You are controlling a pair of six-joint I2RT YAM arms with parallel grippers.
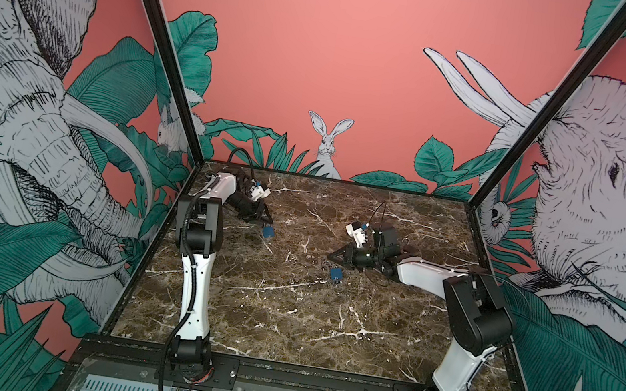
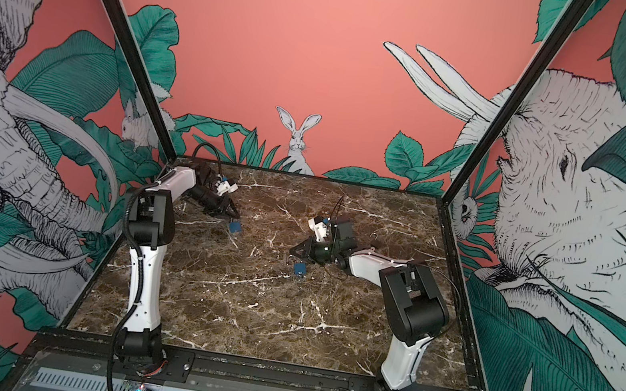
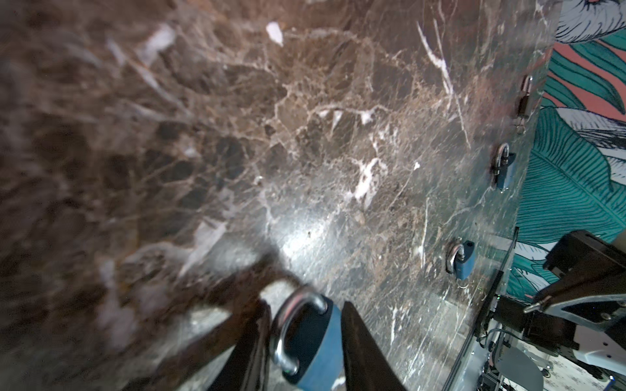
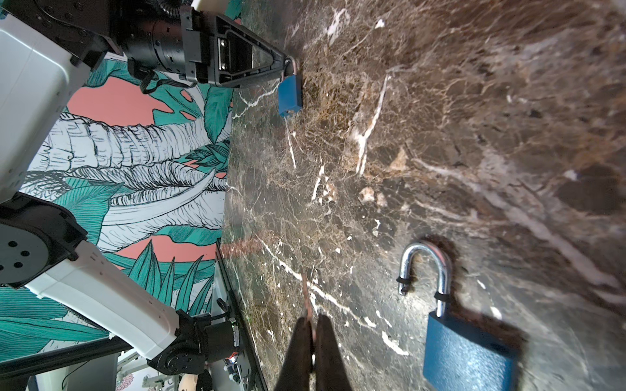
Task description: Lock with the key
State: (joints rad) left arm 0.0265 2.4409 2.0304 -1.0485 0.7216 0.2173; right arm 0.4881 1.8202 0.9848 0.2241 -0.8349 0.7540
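Four padlocks on the marble table [image 1: 284, 318]. Nearer: open padlock [image 1: 335, 274] lies mid-table, shackle sprung, just beside right gripper [image 1: 329, 258], whose fingers [image 4: 298, 348] are pinched together on a thin reddish key [image 4: 306, 298]. Farther left: second padlock [image 1: 268, 232], shackle seated, lies between the parted fingers of left gripper [image 3: 305, 304].

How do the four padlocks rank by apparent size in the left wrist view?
1. Closest blue padlock
2. Second blue padlock
3. Third blue padlock and farthest brownish padlock: about alike.
Camera distance likely explains it.
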